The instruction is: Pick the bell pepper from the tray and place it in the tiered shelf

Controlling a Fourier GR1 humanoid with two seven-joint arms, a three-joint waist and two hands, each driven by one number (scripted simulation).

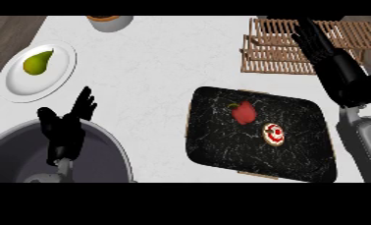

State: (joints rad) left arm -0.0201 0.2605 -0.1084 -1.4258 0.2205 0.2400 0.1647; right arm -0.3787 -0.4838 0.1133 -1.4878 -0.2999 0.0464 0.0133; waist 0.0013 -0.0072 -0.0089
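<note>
- Nearest the camera, the left hand rests with its fingers up and relaxed apart, holding nothing, over the rim of a grey pot at the lower left.
- Beyond those fingers, further left and up, a white plate carries a green pear.
- Along the right side, the right hand stretches over the wooden tiered shelf, fingers straight and apart, holding nothing.
- Below and to the left of the right hand's fingers lies a black marbled tray on the pale surface.
- On the tray sits the red bell pepper, well apart from both hands; just beside it, lower right, is a small round red-and-white item that cannot be identified.
- Judging by this, the picking step is not yet done: the pepper is untouched on the tray.
- Next, the right hand would likely need to draw back from the shelf, come down over the pepper and close round it without disturbing the small round item.
- At the top edge a cup shows in part.
</note>
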